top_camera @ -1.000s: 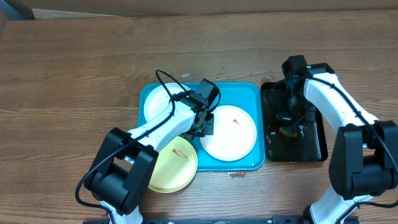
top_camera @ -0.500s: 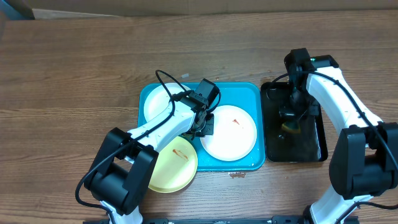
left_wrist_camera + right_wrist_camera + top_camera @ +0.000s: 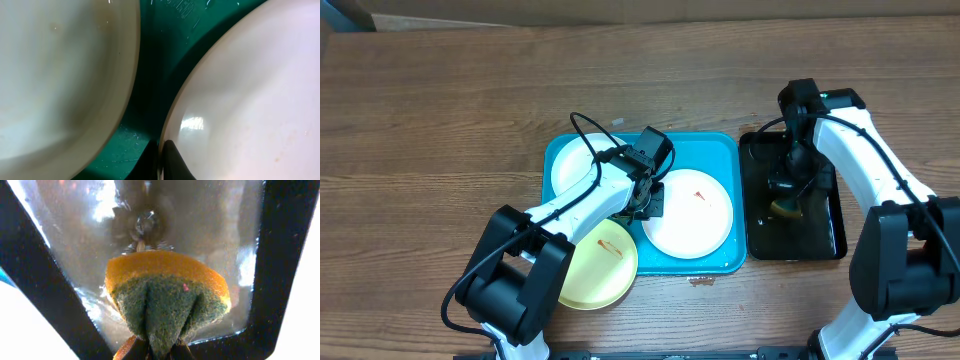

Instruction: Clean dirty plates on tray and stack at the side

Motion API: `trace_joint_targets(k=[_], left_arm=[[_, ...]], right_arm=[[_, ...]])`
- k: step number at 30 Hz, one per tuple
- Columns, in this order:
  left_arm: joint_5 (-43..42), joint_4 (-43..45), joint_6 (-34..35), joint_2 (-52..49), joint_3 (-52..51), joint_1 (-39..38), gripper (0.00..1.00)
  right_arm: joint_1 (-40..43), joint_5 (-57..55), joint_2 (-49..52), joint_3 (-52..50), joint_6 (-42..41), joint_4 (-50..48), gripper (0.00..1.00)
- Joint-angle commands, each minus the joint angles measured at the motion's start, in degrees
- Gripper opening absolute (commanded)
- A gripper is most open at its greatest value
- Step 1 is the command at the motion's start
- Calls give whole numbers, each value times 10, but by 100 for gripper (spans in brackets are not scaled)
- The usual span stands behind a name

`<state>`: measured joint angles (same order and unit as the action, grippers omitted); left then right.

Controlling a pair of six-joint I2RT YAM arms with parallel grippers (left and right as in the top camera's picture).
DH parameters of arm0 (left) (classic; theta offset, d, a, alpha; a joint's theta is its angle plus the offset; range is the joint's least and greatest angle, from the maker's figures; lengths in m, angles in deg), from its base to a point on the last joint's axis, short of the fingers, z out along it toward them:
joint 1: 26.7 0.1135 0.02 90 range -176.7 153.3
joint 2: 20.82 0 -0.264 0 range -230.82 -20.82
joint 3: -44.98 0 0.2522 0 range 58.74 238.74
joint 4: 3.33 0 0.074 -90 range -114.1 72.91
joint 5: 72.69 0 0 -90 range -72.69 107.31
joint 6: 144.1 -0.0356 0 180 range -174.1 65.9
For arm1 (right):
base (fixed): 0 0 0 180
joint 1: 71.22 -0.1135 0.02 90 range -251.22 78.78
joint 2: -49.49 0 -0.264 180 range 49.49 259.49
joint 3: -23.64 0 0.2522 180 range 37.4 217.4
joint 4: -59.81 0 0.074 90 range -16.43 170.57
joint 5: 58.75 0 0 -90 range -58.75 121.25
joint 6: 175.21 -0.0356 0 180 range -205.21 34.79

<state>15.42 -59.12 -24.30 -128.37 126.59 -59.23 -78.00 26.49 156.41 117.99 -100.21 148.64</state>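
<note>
1. The left hand (image 3: 647, 203) is clenched on the near-left rim of a white plate (image 3: 695, 215). In the wrist view the fingertips meet right at that plate's edge.
2. That plate lies in the right half of the turquoise tray (image 3: 715, 145) and has a small reddish smear near its middle.
3. A second white plate (image 3: 570, 165) lies in the tray's far-left corner. The left arm reaches over it, and only a strip of bare tray separates the two plates.
4. A yellow-green plate (image 3: 595, 270) with a reddish streak overhangs the tray's near-left corner, partly over the desk (image 3: 440, 120) and partly under the left arm.
5. The right hand (image 3: 786, 192) is clamped on an orange sponge (image 3: 167, 287) with a green scouring face, above the wet floor of the black tray (image 3: 825, 240).
6. The black tray stands just beside the turquoise tray's right side.
7. A black cable (image 3: 582, 125) loops above the left arm.
</note>
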Motion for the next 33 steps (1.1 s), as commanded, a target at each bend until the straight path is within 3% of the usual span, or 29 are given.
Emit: trace_joint_targets(k=[1,5,9,17,24,33], left_arm=[[4,1,-2,-9,-3,3,4],[4,2,-2,-9,-3,3,4],[4,2,0,-9,-3,3,4],[4,1,0,-9,-3,3,4],[4,0,0,-9,-3,3,4],[4,-1,0,-9,-3,3,4]], right_arm=[[-4,116,-2,16,26,0,4],[-18,330,-2,16,158,3,4],[-50,348,-2,16,158,-10,4],[-160,154,-2,7,70,-79,4],[-225,19,-2,2,62,-143,4],[-235,-11,-2,-66,95,-218,4]])
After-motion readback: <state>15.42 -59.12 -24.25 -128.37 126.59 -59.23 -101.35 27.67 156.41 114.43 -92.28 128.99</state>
